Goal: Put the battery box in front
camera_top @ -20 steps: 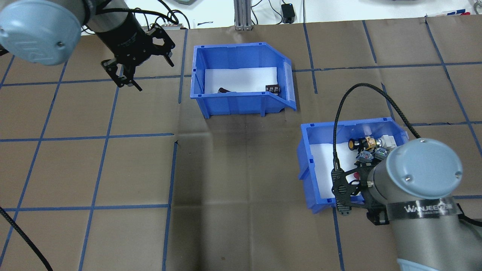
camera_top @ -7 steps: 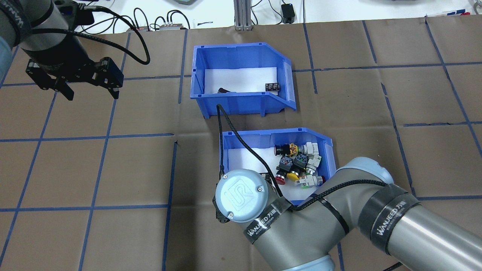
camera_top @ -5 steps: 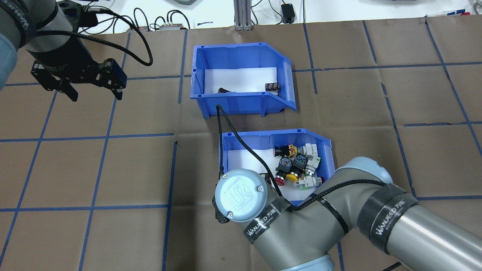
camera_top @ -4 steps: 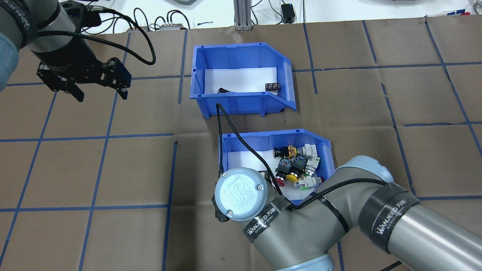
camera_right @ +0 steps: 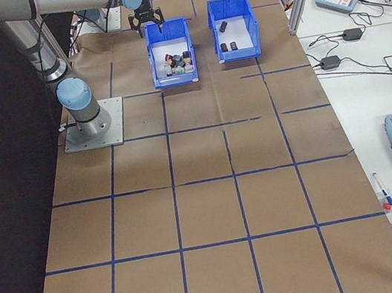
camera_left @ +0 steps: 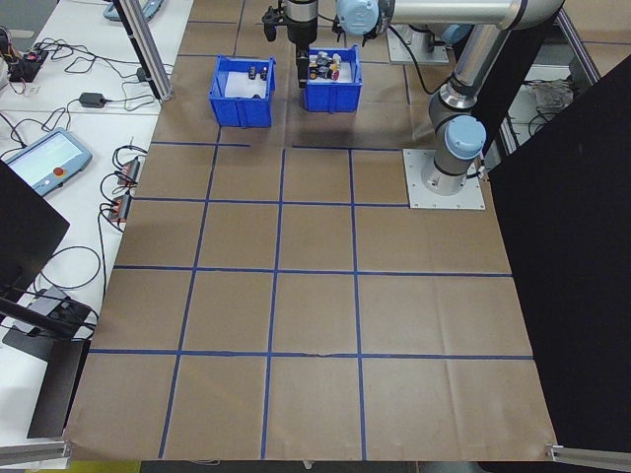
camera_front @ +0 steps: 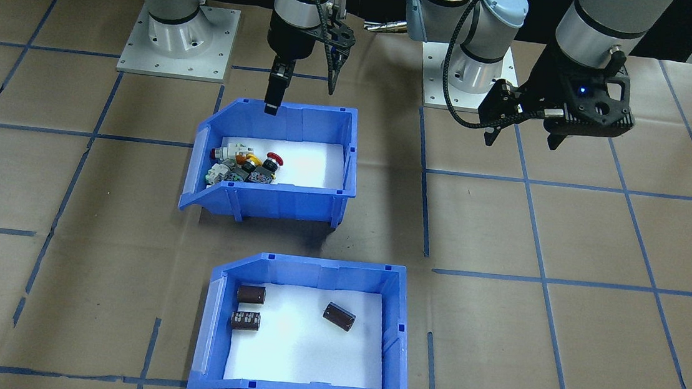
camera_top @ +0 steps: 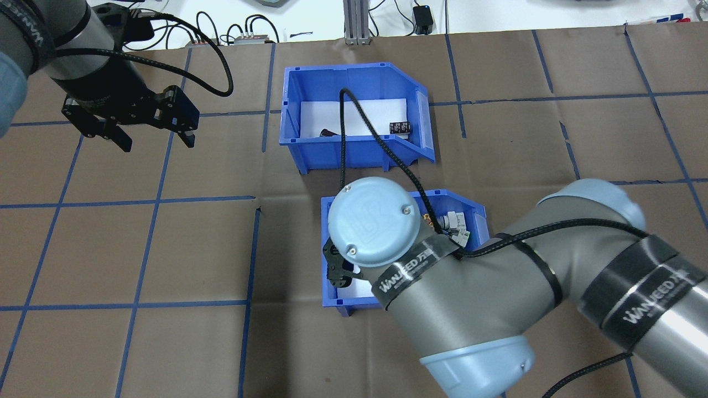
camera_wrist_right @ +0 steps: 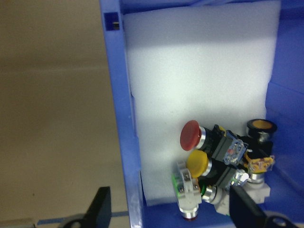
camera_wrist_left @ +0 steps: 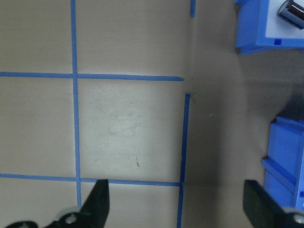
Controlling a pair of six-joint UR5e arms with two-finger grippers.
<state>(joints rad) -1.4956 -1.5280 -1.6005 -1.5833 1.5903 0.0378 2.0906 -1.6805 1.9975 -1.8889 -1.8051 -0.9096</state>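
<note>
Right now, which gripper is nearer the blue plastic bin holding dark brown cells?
Right. The right gripper hangs over the switch bin beside the battery bin; the left gripper hovers off to its side.

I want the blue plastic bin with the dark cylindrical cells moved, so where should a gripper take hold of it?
Probably the straight end wall of the blue plastic battery bin, opposite its sloped-cut side, pinched over the rim from above. That wall stands upright and the dark cylindrical cells lie clear of it.

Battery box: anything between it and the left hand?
Nothing visible. The left hand hangs open over bare table beside the battery box, with only taped paper between them. The switch bin sits on the robot side of the box, the right hand above its rim.
</note>
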